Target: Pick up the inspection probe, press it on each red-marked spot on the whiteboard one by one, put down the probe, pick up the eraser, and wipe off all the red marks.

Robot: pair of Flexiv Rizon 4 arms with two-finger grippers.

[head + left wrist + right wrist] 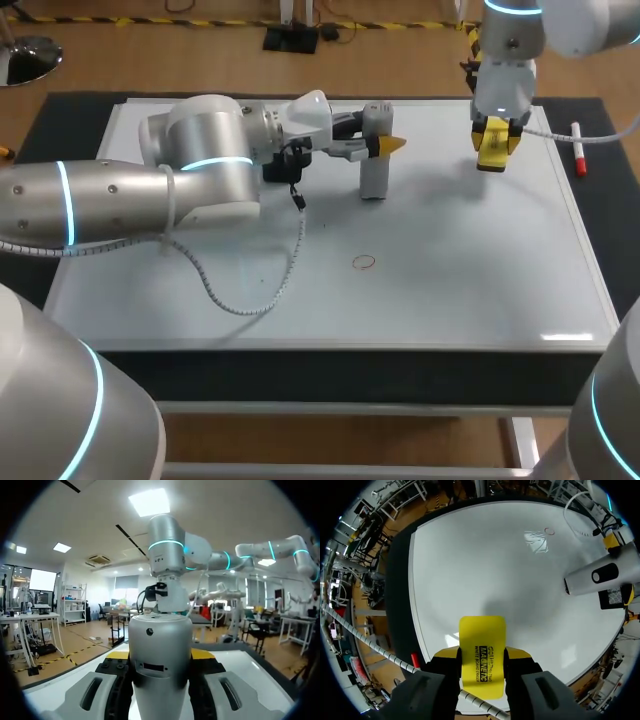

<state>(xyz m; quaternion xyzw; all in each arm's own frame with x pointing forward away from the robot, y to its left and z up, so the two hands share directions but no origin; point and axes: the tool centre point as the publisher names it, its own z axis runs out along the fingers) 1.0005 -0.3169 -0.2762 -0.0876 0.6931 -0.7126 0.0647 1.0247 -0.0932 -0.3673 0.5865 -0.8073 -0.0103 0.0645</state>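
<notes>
eraser [482,630] clamped in right tool [482,654] nr far-right corner of whiteboard [480,300], left tool [160,655] clamped on probe [374,175]; sweeping to red ring [363,262] cd clip probe.

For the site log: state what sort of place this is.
Probably a robotics test bench. A whiteboard lies flat as the work surface. The left gripper is shut on an upright inspection probe, and the right gripper holds a yellow eraser over the board.
</notes>
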